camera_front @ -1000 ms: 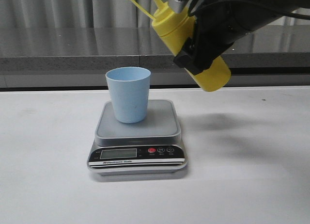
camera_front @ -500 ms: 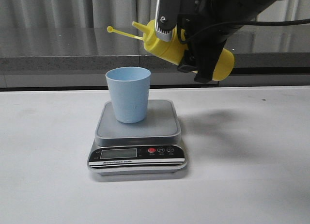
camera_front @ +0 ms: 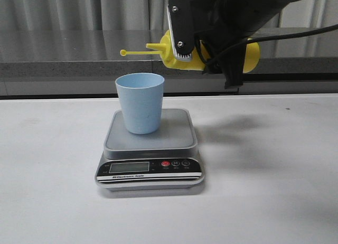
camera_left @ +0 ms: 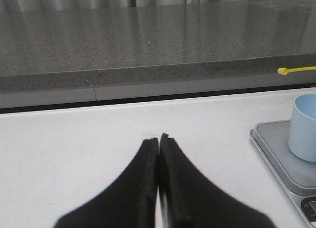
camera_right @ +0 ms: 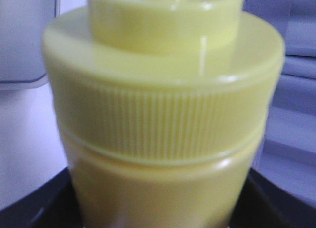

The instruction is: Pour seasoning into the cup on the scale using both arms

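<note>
Seasoning bottle [camera_front: 248,56] lies nearly level in the right claw [camera_front: 211,43], which grips its body, nozzle aimed left above and just right of the pale blue cup [camera_front: 140,102]. Its tethered cap [camera_front: 123,52] juts out over the cup. The cup stands on the scale [camera_front: 150,149] on the white tabletop [camera_front: 274,191]. The left claw [camera_left: 158,154] hangs pressed together, holding nothing, above the tabletop left of the scale.

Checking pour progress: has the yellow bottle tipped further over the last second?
Yes. The seasoning bottle has swung from steeply nozzle-up to nearly level, its nozzle now above the cup, which stays put.
</note>
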`<state>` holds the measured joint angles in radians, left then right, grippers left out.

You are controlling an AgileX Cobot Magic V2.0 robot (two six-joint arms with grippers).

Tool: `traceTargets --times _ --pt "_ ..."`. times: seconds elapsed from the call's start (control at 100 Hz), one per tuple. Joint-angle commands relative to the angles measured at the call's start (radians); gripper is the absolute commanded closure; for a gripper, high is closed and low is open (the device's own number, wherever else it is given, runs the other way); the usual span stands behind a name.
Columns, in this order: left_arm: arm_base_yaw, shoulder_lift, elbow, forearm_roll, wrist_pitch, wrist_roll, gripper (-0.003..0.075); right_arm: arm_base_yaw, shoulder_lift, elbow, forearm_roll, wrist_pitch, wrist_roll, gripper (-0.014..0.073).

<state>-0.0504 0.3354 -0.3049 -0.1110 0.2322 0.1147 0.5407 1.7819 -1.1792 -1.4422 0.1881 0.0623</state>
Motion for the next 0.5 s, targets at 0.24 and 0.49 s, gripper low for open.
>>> traceTargets --times 0.24,0.49 --pt "0.002 0.007 -0.029 -0.003 -0.083 0.001 0.0740 0.031 -0.049 -0.034 -0.166 0.064 -0.009 0.0305" --pt "0.002 0.007 -0.029 -0.003 -0.083 0.001 0.0740 0.031 -0.049 -0.034 -0.263 0.076 -0.009 0.0305"
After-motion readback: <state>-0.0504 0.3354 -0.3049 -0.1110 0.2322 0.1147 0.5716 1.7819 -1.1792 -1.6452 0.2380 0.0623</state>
